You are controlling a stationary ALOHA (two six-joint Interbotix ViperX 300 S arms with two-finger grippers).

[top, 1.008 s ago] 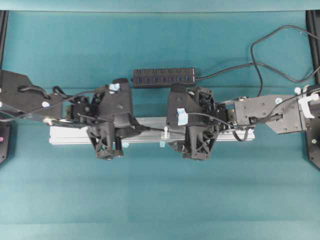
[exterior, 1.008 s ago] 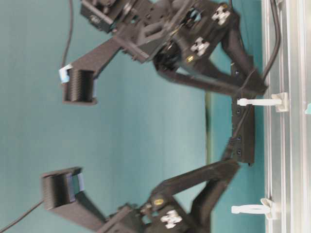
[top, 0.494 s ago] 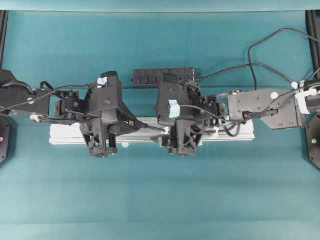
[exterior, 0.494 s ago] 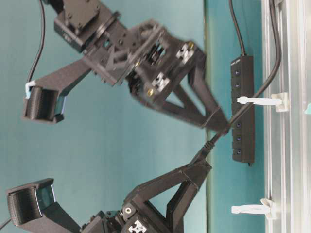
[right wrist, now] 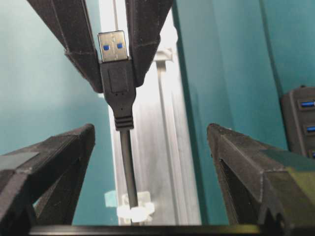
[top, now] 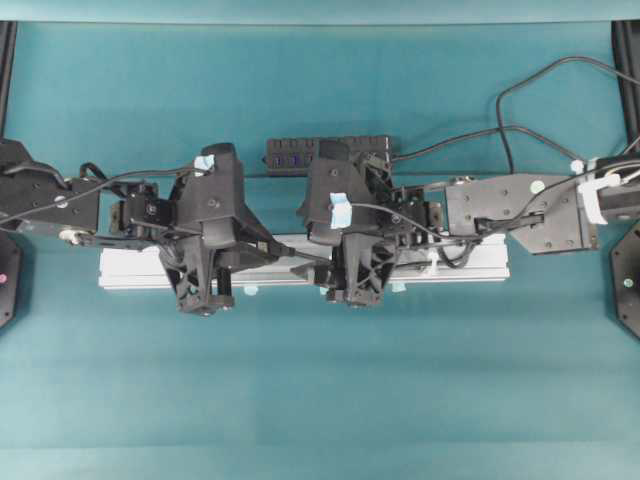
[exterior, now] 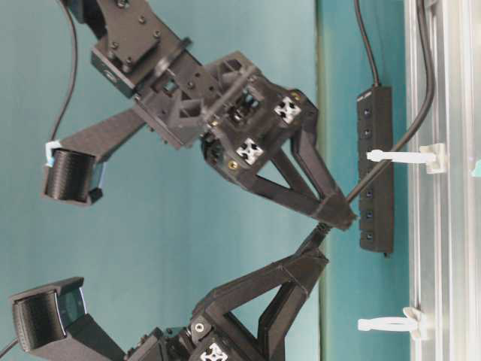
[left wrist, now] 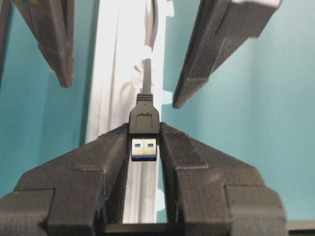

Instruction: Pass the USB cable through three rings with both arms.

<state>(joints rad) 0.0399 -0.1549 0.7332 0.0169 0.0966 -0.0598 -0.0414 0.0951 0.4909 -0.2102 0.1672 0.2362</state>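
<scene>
Now the right gripper (right wrist: 150, 147) has drawn in beside the left gripper (left wrist: 144, 142) above the silver rail (top: 470, 270), a small shift from 1 second ago, when the 2 stood nearly as close along it. The left gripper is clamped on the plug of the USB cable (left wrist: 144, 118), its silver tip pointing back between the fingers, as both wrist views show. The right gripper's jaws stand wide, 1 on either side of the cord just behind the plug, touching nothing; they look narrower than a moment earlier, so a handover grip seems to be in progress. From the plug the cord slopes down to 1 of the 3 white rings (exterior: 402, 156) on the rail and appears to run through it, though the table-level view does not settle that; another ring (exterior: 391, 323) stands apart with no cord in it. The third ring cannot be made out. Behind the rail lies a multi-port hub (top: 300, 153), untouched. Judged from this, the threading is only partly done, and the next step hinges on the right jaws closing squarely on the cord before the left lets go.
</scene>
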